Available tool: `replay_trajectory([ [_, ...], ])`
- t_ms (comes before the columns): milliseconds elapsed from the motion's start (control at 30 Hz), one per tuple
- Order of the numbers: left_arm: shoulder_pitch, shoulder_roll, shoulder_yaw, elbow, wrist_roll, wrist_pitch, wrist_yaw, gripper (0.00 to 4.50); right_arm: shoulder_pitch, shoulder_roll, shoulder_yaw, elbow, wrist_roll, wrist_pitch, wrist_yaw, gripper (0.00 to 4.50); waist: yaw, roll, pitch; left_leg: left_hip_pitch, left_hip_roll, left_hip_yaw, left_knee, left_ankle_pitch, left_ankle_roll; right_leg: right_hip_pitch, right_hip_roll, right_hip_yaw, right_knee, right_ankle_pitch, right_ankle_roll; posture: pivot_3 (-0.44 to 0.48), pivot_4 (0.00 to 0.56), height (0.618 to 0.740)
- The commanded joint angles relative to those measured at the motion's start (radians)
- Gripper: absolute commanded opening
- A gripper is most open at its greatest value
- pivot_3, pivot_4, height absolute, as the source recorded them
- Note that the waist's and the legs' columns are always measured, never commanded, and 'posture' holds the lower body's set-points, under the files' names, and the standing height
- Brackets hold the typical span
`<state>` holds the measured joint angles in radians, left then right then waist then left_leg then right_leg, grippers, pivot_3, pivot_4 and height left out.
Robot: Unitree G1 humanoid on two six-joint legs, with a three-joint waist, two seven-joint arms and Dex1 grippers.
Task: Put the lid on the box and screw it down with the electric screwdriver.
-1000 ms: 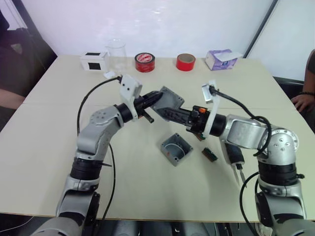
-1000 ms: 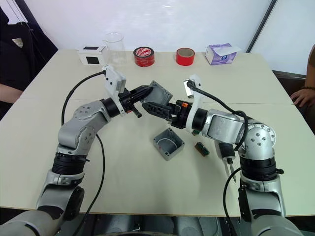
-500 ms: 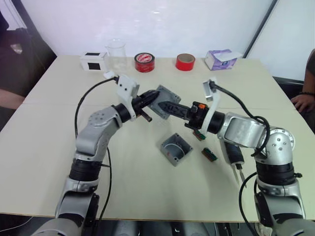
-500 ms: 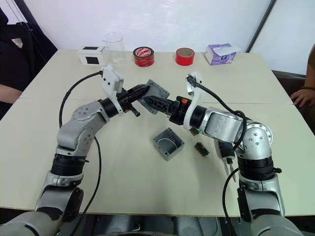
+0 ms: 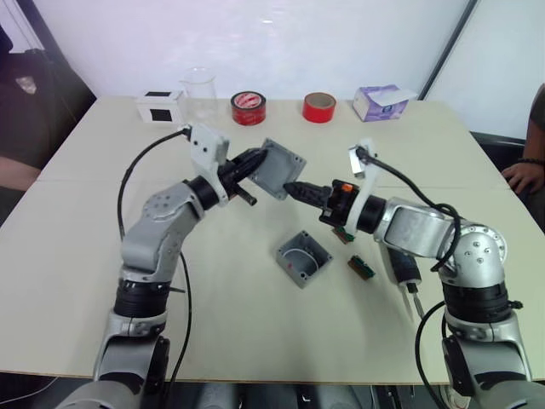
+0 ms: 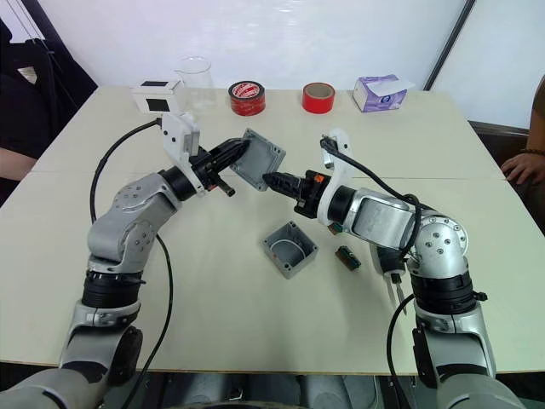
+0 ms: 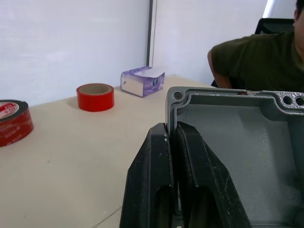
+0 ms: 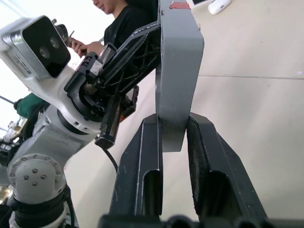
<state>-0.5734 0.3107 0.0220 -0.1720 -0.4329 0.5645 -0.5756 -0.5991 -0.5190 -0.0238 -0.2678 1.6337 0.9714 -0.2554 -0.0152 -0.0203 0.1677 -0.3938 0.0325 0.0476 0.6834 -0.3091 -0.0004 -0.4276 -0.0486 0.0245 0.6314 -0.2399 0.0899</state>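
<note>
- Worktop point(image 5: 77, 256), a pale beige tabletop, carries everything; along its far edge stand a white-and-black cube point(image 5: 159, 106), a clear glass beaker point(image 5: 199, 89), a red tape roll with a printed label point(image 5: 248, 108), a plain red tape roll point(image 5: 319, 107) and a purple tissue carton point(image 5: 381, 102).
- Left gripper point(image 5: 248, 164) is raised above the worktop's middle with its black fingers point(image 7: 156, 180) clamped onto one rim wall of the flat square grey lid point(image 5: 278, 169); it has carried the lid toward the left and far side since a second ago.
- Right gripper point(image 5: 300, 189) has closed on the lid and now grips its lower edge, fingers point(image 8: 142, 166) narrowly parted on either side of it.
- Deep square grey box point(image 5: 304, 258) sits open-side up near the worktop's centre, unmoved.
- Black pen-shaped electric screwdriver point(image 5: 407, 277) lies toward the right edge, under the right arm.
- Small green-and-black part point(image 5: 362, 267) lies between box and screwdriver.
</note>
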Motion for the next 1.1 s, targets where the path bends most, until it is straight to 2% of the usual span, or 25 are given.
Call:
replay_trajectory([
  [33,0.029,0.042,-0.018,-0.056,-0.060,0.072,-0.068,1.70,-0.068,-0.028,-0.044,-0.075,-0.072,-0.032,0.104,0.18,0.001,0.000,0.000,0.000,0.000,0.000,0.000,0.000,0.000,0.000,0.000,0.000,0.000,0.000,0.000,0.000,0.150,0.740],
  [67,0.032,0.067,-0.007,-0.058,-0.072,0.084,-0.091,2.16,-0.073,-0.062,-0.035,-0.102,-0.135,-0.029,0.153,0.18,0.002,0.000,0.000,0.000,0.000,0.000,0.000,0.000,0.000,0.000,0.000,0.000,0.000,0.000,0.000,0.000,0.150,0.740],
  [100,0.033,0.091,0.004,-0.058,-0.087,0.099,-0.111,2.39,-0.074,-0.091,-0.027,-0.126,-0.195,-0.031,0.197,0.18,0.003,0.000,0.000,0.000,0.000,0.000,0.000,0.000,0.000,0.000,0.000,0.000,0.000,0.000,0.000,0.000,0.150,0.740],
  [133,0.030,0.119,0.021,-0.059,-0.115,0.122,-0.141,2.90,-0.071,-0.134,-0.008,-0.158,-0.277,-0.040,0.251,0.18,0.003,0.000,0.000,-0.001,0.000,0.000,0.000,0.000,0.000,-0.001,0.000,0.000,0.000,0.000,0.000,0.000,0.150,0.740],
  [267,0.008,0.223,0.062,-0.040,-0.203,0.191,-0.251,4.43,-0.015,-0.282,0.075,-0.261,-0.596,-0.146,0.465,0.18,0.003,0.001,0.001,-0.001,-0.001,0.000,0.000,0.000,0.000,-0.001,0.001,-0.001,-0.001,0.000,0.000,0.000,0.150,0.740],
  [333,-0.009,0.293,0.076,-0.015,-0.244,0.231,-0.330,4.49,0.040,-0.348,0.096,-0.296,-0.753,-0.257,0.575,0.18,0.003,0.000,0.001,-0.002,-0.001,0.000,0.000,0.000,0.001,-0.002,0.001,-0.001,-0.002,0.000,0.000,0.000,0.150,0.740],
  [467,-0.036,0.460,0.035,0.037,-0.279,0.285,-0.545,4.49,0.175,-0.479,0.149,-0.294,-1.198,-0.673,0.758,0.18,0.002,0.000,0.001,-0.002,-0.001,0.000,-0.001,0.000,0.001,-0.002,0.002,-0.001,-0.002,-0.001,-0.001,0.000,0.150,0.740],
  [600,-0.082,0.556,-0.034,0.094,-0.256,0.268,-0.712,4.49,0.262,-0.507,0.150,-0.201,-1.506,-1.068,0.806,0.18,0.002,0.000,0.001,-0.001,-0.001,0.002,-0.001,0.000,0.001,-0.002,0.002,-0.001,-0.002,-0.002,-0.003,0.000,0.150,0.740],
  [733,-0.141,0.588,-0.096,0.174,-0.217,0.233,-0.837,4.49,0.370,-0.491,0.107,-0.109,-1.884,-1.518,0.664,0.18,0.004,0.000,0.002,-0.001,-0.002,0.004,0.000,0.000,0.000,-0.002,0.002,0.000,-0.001,-0.003,-0.003,0.000,0.150,0.740],
  [800,-0.166,0.588,-0.125,0.213,-0.192,0.209,-0.881,4.49,0.435,-0.466,0.080,-0.086,-2.046,-1.662,0.567,0.18,0.005,0.000,0.002,-0.001,-0.002,0.005,0.000,0.000,0.000,-0.002,0.002,0.000,-0.001,-0.003,-0.003,0.000,0.150,0.740],
  [933,-0.204,0.586,-0.167,0.259,-0.159,0.162,-0.979,4.49,0.513,-0.395,0.030,-0.045,-2.315,-1.766,0.386,0.18,0.001,0.000,0.002,-0.001,-0.003,0.006,0.000,0.000,-0.001,-0.003,0.002,0.001,-0.001,-0.004,-0.003,0.000,0.150,0.740],
  [1100,-0.251,0.573,-0.189,0.298,-0.127,0.138,-1.022,4.49,0.568,-0.299,0.022,-0.033,-2.527,-1.757,0.233,0.18,0.001,0.000,0.002,-0.001,-0.003,0.006,0.000,0.001,-0.002,-0.003,0.003,0.001,0.000,-0.004,-0.003,0.000,0.150,0.740],
])
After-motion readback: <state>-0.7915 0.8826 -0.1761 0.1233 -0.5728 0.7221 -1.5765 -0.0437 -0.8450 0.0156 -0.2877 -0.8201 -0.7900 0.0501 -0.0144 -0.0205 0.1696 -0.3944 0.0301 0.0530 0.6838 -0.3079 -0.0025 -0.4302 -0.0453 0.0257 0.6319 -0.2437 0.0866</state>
